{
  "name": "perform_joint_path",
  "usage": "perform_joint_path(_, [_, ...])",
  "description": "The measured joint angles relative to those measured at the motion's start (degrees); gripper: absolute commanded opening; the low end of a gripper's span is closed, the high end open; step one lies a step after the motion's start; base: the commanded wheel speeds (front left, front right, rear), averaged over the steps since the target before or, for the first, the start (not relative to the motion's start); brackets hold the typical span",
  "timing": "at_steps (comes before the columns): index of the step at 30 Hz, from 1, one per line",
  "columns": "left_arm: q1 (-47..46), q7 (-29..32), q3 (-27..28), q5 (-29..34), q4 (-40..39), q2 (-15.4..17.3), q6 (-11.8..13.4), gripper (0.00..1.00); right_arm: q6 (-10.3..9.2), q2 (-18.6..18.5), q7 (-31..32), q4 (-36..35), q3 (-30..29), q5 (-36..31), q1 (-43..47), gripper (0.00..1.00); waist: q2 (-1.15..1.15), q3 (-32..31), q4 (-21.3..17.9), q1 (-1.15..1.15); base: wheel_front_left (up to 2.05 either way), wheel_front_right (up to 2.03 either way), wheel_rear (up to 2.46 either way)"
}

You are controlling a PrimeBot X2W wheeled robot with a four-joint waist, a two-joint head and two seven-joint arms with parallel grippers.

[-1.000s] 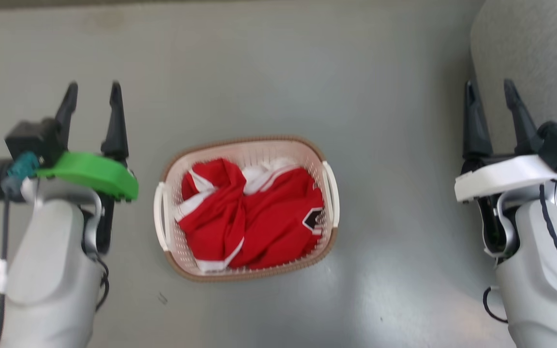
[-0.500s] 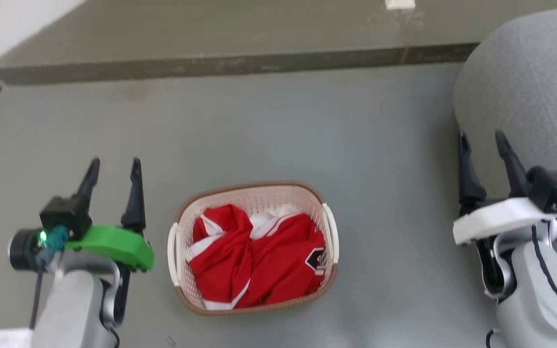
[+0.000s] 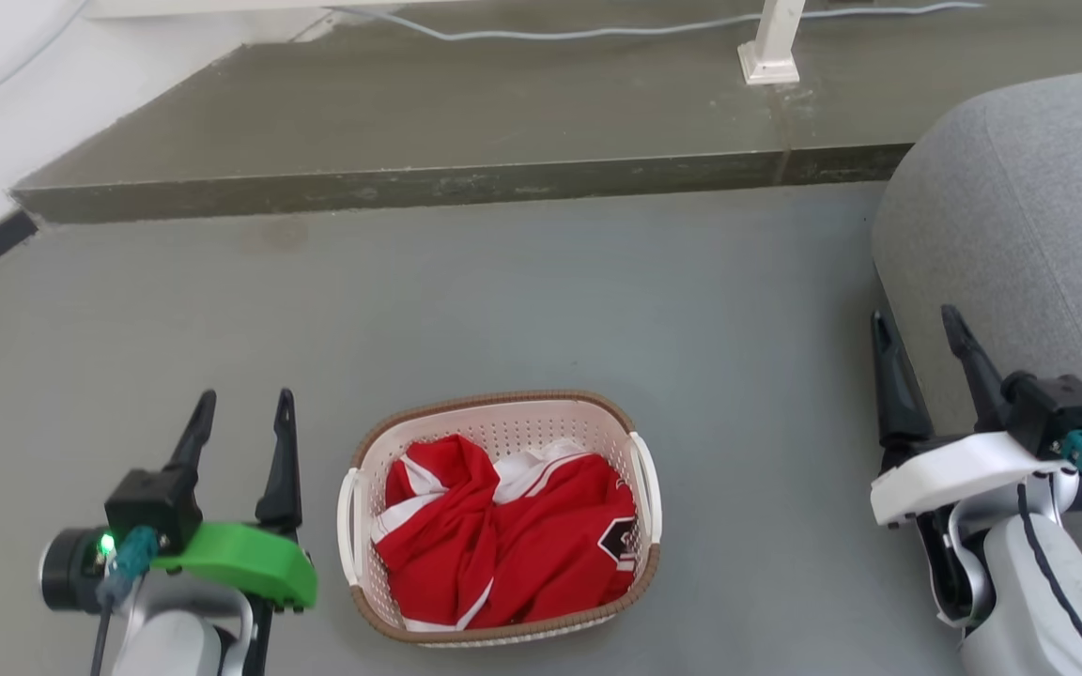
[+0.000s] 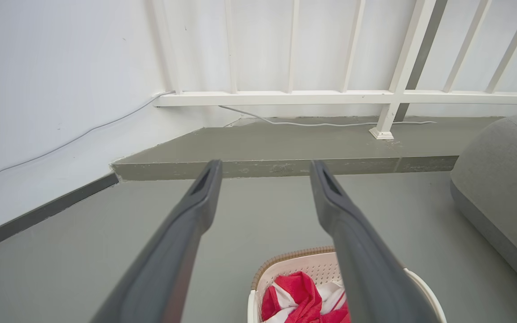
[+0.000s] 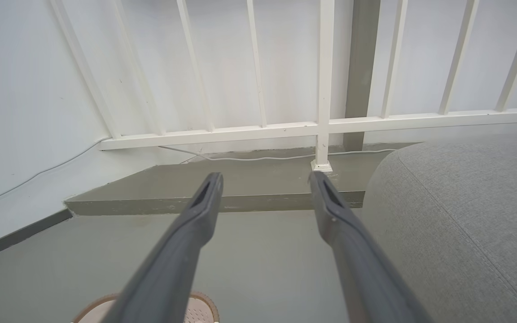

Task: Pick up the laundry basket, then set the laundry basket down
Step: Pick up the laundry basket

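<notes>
Smooth grey floor bears the perforated plastic laundry basket between the left gripper and right gripper, both with jaws spread and empty.

The place is looking like a home: a rounded grey fabric seat is resting on grey flooring near a white slatted railing, and a cream perforated laundry basket is holding red clothing.

Left gripper sits low at the near left, fingers parted and pointing far, nothing between them. Right gripper at the near right, fingers equally spread, empty, leaning slightly left above its pale forearm.
</notes>
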Motion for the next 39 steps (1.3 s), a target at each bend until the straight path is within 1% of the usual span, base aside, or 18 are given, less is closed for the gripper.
perform_joint_path(13, [4.7,0.5,-0.1,0.0,-4.9,0.0,1.0,1.0,0.0,0.2,0.0,-0.6,0.9,-0.1,2.3,1.0,0.0,-0.9,0.3,0.0,0.0,0.0,0.0])
perform_joint_path(29, [6.9,2.1,-0.1,0.1,-8.9,0.4,2.0,1.0,-0.02,0.3,0.0,-1.5,1.2,-0.1,2.6,1.0,0.0,-0.5,0.5,0.0,0.0,0.0,0.0])
perform_joint_path(39, [7.1,3.3,0.0,0.3,-11.0,0.8,2.0,1.0,-0.08,0.3,0.0,-1.7,1.3,-0.1,2.6,1.0,0.0,-0.1,0.3,0.01,0.0,0.0,0.0])
